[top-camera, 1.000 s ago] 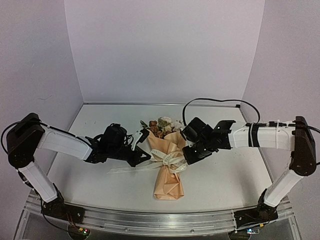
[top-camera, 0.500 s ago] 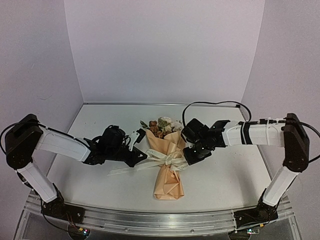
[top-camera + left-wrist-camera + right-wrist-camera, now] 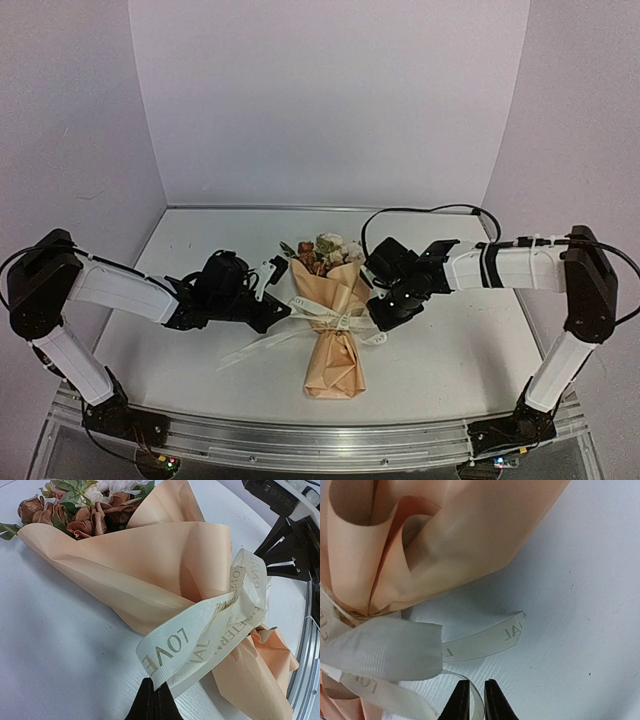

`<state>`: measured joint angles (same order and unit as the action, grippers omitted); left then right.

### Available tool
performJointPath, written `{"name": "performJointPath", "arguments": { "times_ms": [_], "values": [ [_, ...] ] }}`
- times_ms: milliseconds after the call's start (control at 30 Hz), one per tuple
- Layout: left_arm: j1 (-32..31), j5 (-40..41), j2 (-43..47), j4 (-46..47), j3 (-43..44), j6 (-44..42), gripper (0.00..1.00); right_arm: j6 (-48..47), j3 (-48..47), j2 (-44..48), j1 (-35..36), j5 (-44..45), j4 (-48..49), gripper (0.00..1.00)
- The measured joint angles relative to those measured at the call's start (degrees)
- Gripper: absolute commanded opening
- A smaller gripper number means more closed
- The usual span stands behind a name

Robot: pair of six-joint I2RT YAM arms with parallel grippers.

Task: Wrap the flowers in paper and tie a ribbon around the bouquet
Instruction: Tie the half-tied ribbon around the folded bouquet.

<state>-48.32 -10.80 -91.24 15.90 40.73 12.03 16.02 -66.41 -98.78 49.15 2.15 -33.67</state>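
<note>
The white table holds 1 bouquet lying flat in the middle, with its flowers at the far end. The ribbon goes around its waist. The left gripper pinches 1 ribbon end tight. The right gripper is a little open beside the ribbon.

Paper: tan folds, upper left to top centre, lying on white table. Ribbon: cream loop at left, lettered tail reaching centre, thin strand curling between slightly parted gripper fingers, bottom centre.
</note>
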Motion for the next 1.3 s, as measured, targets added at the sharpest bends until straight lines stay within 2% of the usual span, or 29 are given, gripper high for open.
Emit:
{"name": "performJointPath", "arguments": {
  "times_ms": [100,267,533,867,1300],
  "values": [
    [0.0,-0.1,0.0,0.0,0.0,0.0,0.0,1.4,0.6,1.0,0.0,-1.0,-0.7,0.37],
    [0.0,-0.8,0.0,-0.1,0.0,0.0,0.0,5.5,2.6,3.5,0.0,-3.1,-1.4,0.46],
    [0.0,-1.2,0.0,-0.3,0.0,0.0,0.0,11.0,4.5,3.8,0.0,-4.6,-0.9,0.43],
    [0.0,-1.2,0.0,-0.3,0.1,0.0,0.0,17.1,5.5,-0.2,0.0,-4.4,6.4,0.38],
    [0.0,-1.5,-0.1,-0.3,0.2,0.0,0.0,21.7,7.8,-3.2,-0.1,-4.5,9.6,0.42]
  ]
}}
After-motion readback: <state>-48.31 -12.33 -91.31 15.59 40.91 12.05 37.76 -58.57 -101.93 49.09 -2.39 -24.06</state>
